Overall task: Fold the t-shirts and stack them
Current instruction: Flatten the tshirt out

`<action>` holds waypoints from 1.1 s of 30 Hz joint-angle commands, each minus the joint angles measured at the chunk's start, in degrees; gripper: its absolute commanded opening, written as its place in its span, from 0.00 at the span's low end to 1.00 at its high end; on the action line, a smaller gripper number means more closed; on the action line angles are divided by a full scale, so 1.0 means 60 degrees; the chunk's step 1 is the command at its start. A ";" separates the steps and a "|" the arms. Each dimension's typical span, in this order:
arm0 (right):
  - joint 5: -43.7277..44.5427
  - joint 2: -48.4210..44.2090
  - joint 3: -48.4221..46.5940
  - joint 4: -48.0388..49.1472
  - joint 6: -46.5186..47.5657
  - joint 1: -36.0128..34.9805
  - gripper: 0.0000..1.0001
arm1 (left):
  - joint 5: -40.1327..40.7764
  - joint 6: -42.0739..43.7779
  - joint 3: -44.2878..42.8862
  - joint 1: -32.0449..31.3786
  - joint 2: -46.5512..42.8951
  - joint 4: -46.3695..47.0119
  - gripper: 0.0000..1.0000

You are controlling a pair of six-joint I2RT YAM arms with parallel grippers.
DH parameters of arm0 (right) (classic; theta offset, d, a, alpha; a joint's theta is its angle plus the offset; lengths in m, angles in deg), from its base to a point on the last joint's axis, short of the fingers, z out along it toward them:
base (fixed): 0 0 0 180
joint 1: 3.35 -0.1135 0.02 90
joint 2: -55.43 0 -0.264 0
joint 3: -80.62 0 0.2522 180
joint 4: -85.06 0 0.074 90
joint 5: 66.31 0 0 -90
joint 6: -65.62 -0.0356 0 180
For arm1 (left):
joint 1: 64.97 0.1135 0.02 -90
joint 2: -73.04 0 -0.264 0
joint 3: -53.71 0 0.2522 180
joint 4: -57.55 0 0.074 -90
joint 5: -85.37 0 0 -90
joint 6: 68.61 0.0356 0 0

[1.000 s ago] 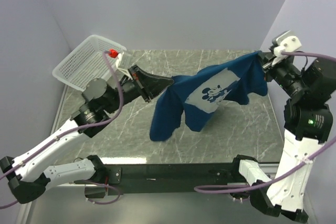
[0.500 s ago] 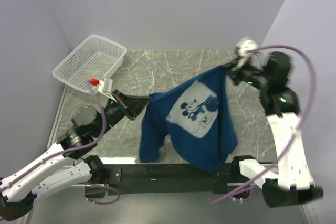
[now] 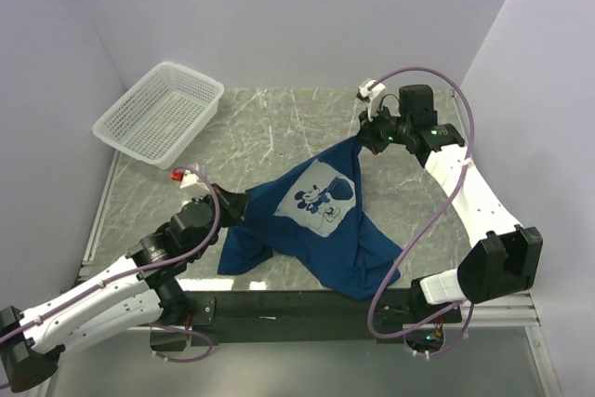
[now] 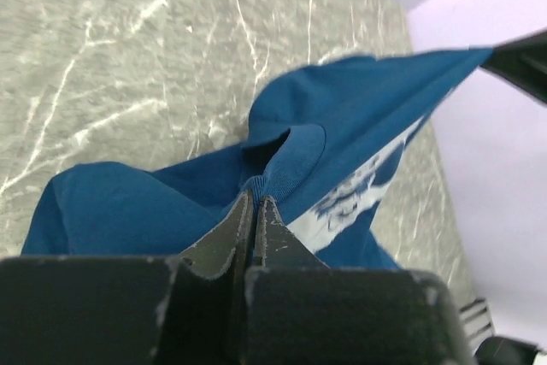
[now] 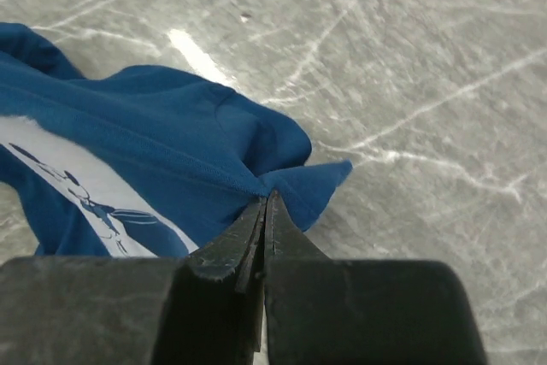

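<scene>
Both left tool point(image 3: 240, 202) and right tool point(image 3: 359, 139) clench t-shirt point(image 3: 370, 250) edges; bare tabletop point(image 3: 279, 120) lies beyond.

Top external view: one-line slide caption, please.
The left gripper and right gripper hold a dark blue t-shirt by its edges over the table.

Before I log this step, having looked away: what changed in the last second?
Both hands lowered the t-shirt toward the near edge: the right hand swung inward from the far right, the left hand drew back. It now sags onto the table. Both grips and the basket stayed.
</scene>
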 commanded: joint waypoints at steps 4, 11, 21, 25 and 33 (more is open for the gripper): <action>-0.1570 -0.1148 0.0143 0.0492 0.0994 -0.0166 0.00 | 0.0302 -0.0263 0.0275 0.0011 -0.0595 0.0012 0.00; -0.3612 -0.3126 0.1812 -0.5181 0.6689 -0.0780 0.00 | -0.1997 -0.1372 0.0846 0.0011 -0.1005 -0.0557 0.00; -0.0975 -0.5633 0.5505 -0.5121 0.7355 -0.2992 0.00 | -0.2545 -0.2651 0.1068 0.0011 -0.3216 -0.2126 0.73; -0.0271 -0.5357 0.5945 -0.4476 0.6769 -0.3856 0.00 | -0.2162 -0.2169 0.0629 0.0026 -0.2840 -0.1879 0.81; 0.0301 -0.4916 0.6107 -0.3304 0.5597 -0.4781 0.00 | -0.3730 -0.0323 -0.0454 0.0069 0.2240 0.0582 0.79</action>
